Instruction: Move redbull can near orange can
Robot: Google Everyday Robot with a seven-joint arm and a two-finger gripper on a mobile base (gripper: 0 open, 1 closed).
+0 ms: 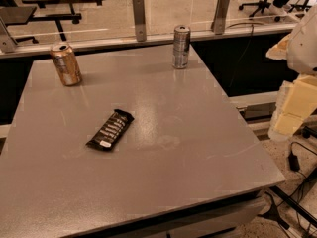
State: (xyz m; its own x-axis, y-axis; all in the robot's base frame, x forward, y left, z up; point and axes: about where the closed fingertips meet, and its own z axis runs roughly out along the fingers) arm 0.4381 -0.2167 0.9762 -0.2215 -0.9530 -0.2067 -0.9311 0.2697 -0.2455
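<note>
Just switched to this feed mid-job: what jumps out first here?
Two cans stand along the far edge of the grey table: the orange can at the left corner, the redbull can well to its right. A dark snack bar lies mid-table, and the gripper hangs off the table's right side, away from both cans.

Table (198, 133): flat mid-grey, faint paler sheen patches; redbull can (181, 46): silver-grey with dark bands of marking, bright silver top; orange can (65, 64): copper-orange metallic (the only warm tone on the table), pale streaks down the side, silver top; snack wrapper (110, 129): glossy black, row of whitish lettering along its length, small white patch at one end; gripper (290, 115), at the right edge of view beside the table: pale cream-yellow blocks under a white arm shell; floor (168, 9) beyond: light beige, speckled; posts (139, 18): dull grey metal.
</note>
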